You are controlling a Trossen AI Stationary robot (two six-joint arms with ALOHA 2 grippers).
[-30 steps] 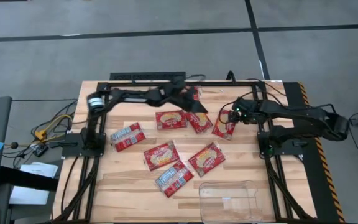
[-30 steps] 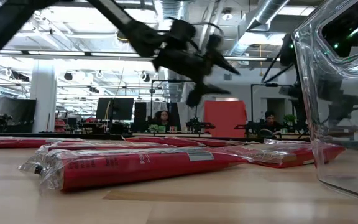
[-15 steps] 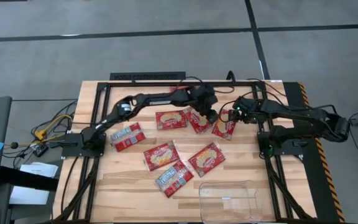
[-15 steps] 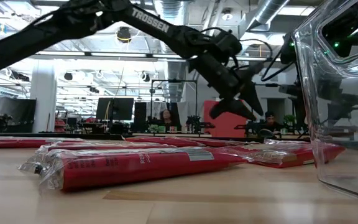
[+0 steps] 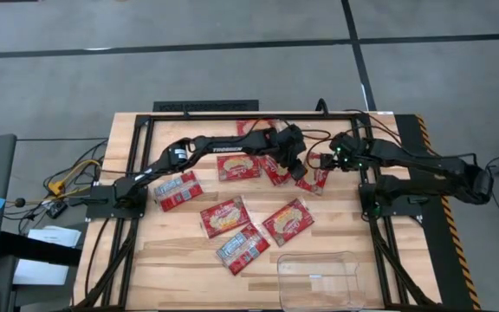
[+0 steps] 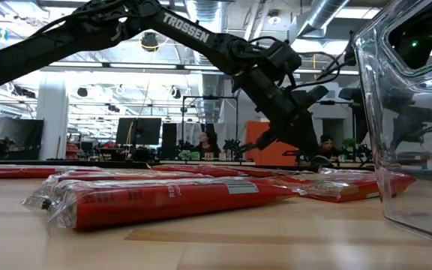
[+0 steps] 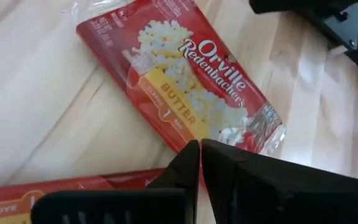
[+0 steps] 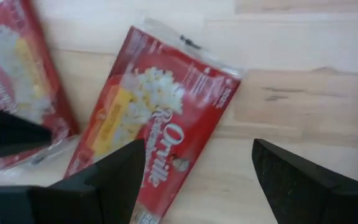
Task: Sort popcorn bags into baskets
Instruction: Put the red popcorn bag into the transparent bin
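- Left pincer (image 5: 299, 165), fingers pressed together on nothing, poised low at the end of a flat red butter popcorn packet (image 7: 179, 87) near the tabletop's far edge.
- Right pincer (image 5: 323, 161), fingers spread wide and empty, hovering over the neighbouring red packet (image 8: 151, 127), just beside the left one.
- Other red packets scattered mid-tabletop (image 5: 180, 251); shallow clear plastic tub (image 5: 319, 279) empty at the near edge, well apart.
- Risk, judged: both pincers crowding adjacent packets, so collision likely, or a clenched tip shoving the slippery wrapper instead of gripping it.
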